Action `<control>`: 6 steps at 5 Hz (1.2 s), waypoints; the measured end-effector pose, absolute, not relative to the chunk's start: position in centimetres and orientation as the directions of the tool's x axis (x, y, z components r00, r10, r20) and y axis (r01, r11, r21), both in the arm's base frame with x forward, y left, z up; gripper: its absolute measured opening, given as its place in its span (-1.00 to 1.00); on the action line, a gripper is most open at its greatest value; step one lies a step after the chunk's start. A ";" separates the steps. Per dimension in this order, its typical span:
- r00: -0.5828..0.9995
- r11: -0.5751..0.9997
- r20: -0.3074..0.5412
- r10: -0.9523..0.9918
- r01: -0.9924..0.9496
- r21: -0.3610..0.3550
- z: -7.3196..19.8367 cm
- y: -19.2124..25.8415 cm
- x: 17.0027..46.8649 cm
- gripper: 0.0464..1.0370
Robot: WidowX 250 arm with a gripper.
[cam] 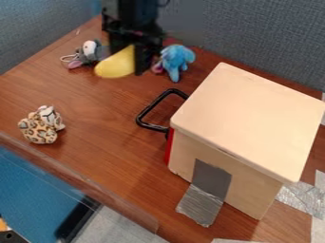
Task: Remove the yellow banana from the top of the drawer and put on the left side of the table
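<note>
Although the banana [114, 65] is off the drawer [251, 114], you could still spoil the placing, judging from the camera view. Your black gripper [132, 59] hangs near the top edge, over the far part of the brown table [105, 107], and appears closed on one end of the yellow banana. The fruit's free end points to the lower left; whether its underside touches the wood, you cannot tell. Because the hold seems to be at one end, the banana might swivel or slip if you lower it fast or press it down, and its rounded body could roll once you let go. Just left of it sits a grey plush toy [91, 50], close enough that a drop or a leftward sweep at this spot could push the toy or leave the banana propped on it. Just right of the gripper is a blue plush toy [176, 59], which an opening finger may nudge. If you carry the banana toward the near left, a leopard-spotted toy [41, 127] lies by the table's near edge, so a release beyond it risks a fall. Swinging right and toward the camera while low could catch the drawer's black handle [145, 114]. The bare wood between the toys looks the safest landing.
</note>
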State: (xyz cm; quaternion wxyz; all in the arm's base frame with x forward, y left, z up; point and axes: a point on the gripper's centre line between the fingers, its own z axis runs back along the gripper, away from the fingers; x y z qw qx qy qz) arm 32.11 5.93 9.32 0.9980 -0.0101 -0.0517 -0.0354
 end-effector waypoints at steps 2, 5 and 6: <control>0.994 1.000 0.105 -0.017 0.018 -0.008 3.3 9.3 32.9 0.02; 0.997 0.999 0.069 -0.043 0.044 -0.019 0.0 9.6 33.8 0.71; 0.997 0.995 0.066 -0.035 0.041 -0.095 1.3 9.5 33.9 0.95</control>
